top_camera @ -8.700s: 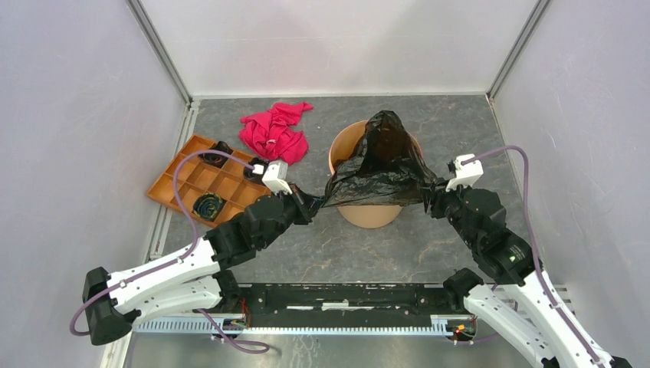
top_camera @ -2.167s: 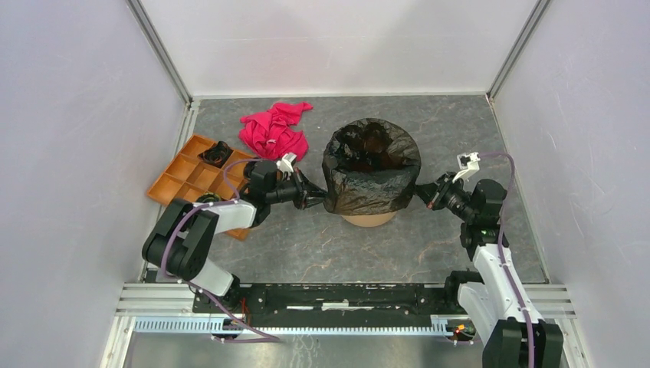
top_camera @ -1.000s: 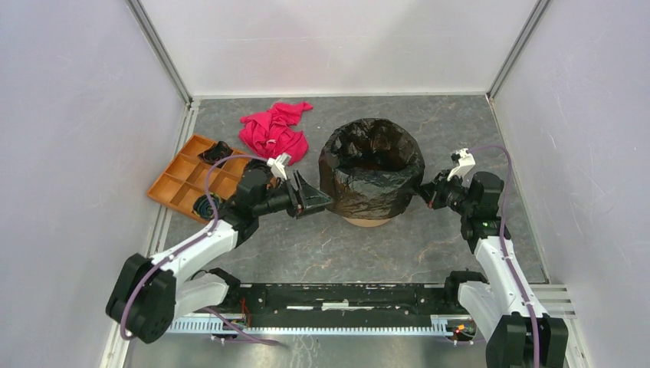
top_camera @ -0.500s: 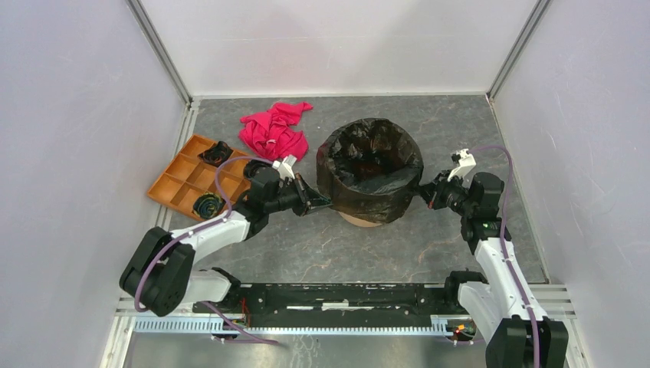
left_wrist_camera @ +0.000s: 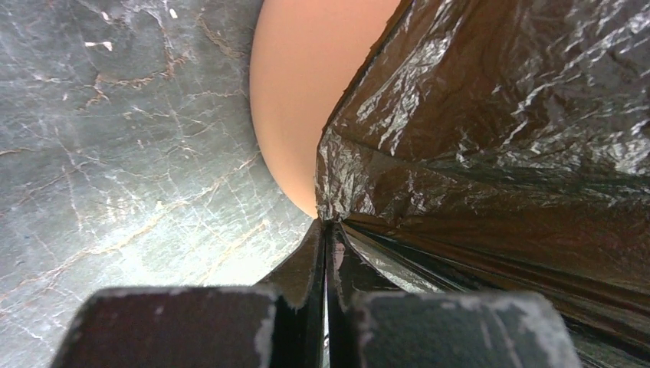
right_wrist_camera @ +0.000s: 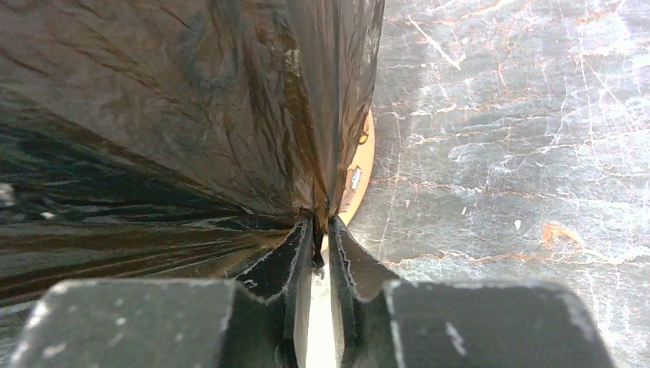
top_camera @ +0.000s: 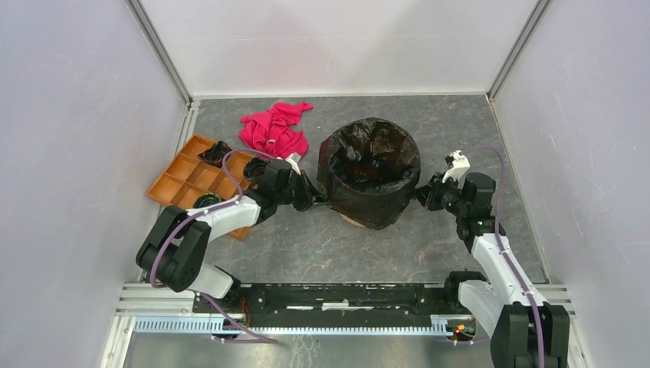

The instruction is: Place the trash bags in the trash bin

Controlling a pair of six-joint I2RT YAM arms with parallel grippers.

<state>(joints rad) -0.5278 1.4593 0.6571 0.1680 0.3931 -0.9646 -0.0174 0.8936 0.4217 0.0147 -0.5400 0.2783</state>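
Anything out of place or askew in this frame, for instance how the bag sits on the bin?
The trash bag lines the trash bin, folded over its rim, but hangs unevenly: bin base shows at front left and film reaches the table at front right. Loose black bags lie in the orange tray; a pink cloth lies crumpled behind. No spills or tears visible.

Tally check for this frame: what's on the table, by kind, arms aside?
trash bag draped over the bin: 1
trash bin: 1
compartment tray: 1
pink-red cloth: 1
small dark bundles in the tray: 3 visible
Total: 7
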